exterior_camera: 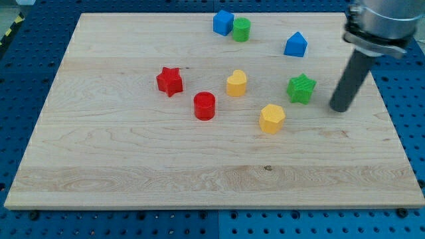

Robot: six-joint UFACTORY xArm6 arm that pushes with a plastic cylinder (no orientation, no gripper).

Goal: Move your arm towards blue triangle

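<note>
Spanning nearly the whole view, the wooden board [133,166] is the largest thing here and carries every block on its surface, with a blue pegboard bench [26,66] showing around its edges. My arm ends in a dark rod [350,79] coming down from the view's top right, and my tip [339,108] rests on the board near its right edge. There is no pincer on this arm, so nothing is apart, together or clamped; the rod simply stands alone, touching no block.

The blue triangle [296,44] lies toward the view's top right, up and to the left of my tip and clear of it. The green star [301,88] sits just to the left of my tip, the nearest block to it. The yellow hexagon [271,118] is lower and further left. The yellow heart [236,83], red cylinder [204,105] and red star [169,81] spread across the middle. At the top, the blue cube [223,22] and green cylinder [241,30] sit touching.
</note>
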